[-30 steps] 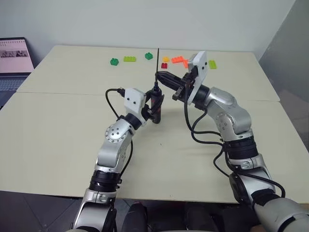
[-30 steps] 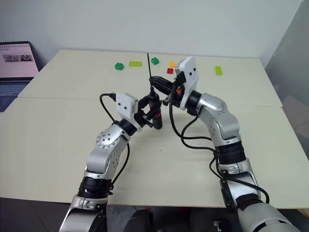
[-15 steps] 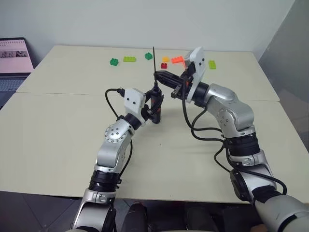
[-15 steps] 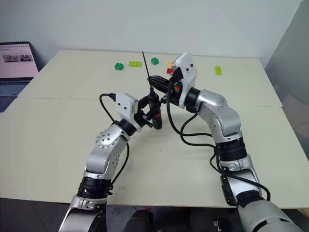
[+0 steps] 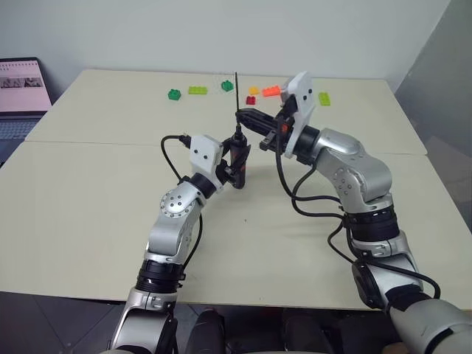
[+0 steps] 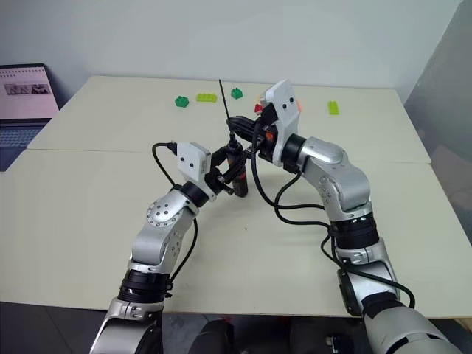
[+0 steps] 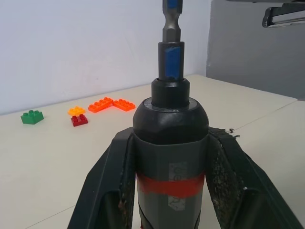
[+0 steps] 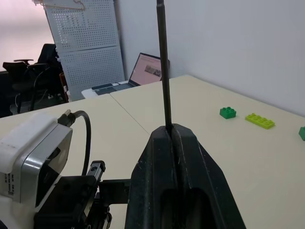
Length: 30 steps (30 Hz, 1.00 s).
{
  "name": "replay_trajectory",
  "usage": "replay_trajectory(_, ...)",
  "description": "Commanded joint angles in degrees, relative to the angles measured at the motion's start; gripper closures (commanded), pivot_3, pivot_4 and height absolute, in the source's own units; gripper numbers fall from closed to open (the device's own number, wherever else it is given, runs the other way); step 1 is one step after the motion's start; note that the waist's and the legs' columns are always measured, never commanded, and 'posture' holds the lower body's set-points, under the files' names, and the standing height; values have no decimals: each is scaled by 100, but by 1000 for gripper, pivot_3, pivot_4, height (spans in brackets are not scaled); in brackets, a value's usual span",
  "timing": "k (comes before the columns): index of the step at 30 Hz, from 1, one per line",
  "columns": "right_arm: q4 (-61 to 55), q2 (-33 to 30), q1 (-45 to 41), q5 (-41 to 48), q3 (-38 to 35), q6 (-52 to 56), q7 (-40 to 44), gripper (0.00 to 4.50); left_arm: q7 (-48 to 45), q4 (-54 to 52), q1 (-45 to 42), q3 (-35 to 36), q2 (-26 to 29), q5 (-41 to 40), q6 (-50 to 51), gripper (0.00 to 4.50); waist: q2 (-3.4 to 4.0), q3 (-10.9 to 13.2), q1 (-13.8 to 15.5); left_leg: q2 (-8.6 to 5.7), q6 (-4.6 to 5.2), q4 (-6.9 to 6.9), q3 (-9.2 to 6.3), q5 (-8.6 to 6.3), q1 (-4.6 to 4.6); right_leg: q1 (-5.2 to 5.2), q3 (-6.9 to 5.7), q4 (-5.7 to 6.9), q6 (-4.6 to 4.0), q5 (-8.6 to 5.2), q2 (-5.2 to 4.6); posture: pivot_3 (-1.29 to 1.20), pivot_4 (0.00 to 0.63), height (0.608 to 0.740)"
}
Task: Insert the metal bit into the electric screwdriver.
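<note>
The electric screwdriver (image 5: 237, 158) stands upright above the table's middle, black with a red band (image 7: 170, 185) and a blue tip (image 7: 170, 62). My left gripper (image 5: 237, 169) is shut on its body, one finger (image 7: 107, 191) on each side. The metal bit (image 5: 236, 92) rises as a thin dark rod straight above the screwdriver. Its thicker lower end (image 7: 171, 21) sits at the blue tip. My right gripper (image 5: 243, 116) reaches in from the right and is shut on the rod (image 8: 163, 62) partway up, just above the screwdriver.
Toy bricks lie along the table's far side: green (image 5: 174, 94), lime (image 5: 198, 90), red (image 5: 251, 99), orange (image 5: 270, 91) and lime (image 5: 324, 98). A laptop (image 5: 18, 92) stands off the table's left edge. A seam (image 5: 96, 141) crosses the tabletop.
My right wrist has tipped a little, and the bit's top has swung slightly to the left. The left gripper and the screwdriver have stayed in place.
</note>
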Motion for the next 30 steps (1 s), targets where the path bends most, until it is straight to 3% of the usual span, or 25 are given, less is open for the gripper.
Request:
replay_trajectory(1,259,-74,6,-132,111,60,64,4500,69,-21,32,48,83,117,2,2840,1,0,-3,0,0,0,0,0,1,0,0,0,0,0,0,0,150,740)
replay_trajectory(11,83,-120,-56,-77,187,249,94,4500,64,-56,70,35,89,110,6,2840,1,-1,-8,0,0,-2,0,0,3,0,1,0,0,0,1,0,150,740)
replay_trajectory(30,934,-447,-669,-67,202,291,910,4500,15,-29,56,37,111,89,-21,2840,1,-1,-9,0,0,-2,0,0,4,1,1,-1,0,0,1,0,150,740)
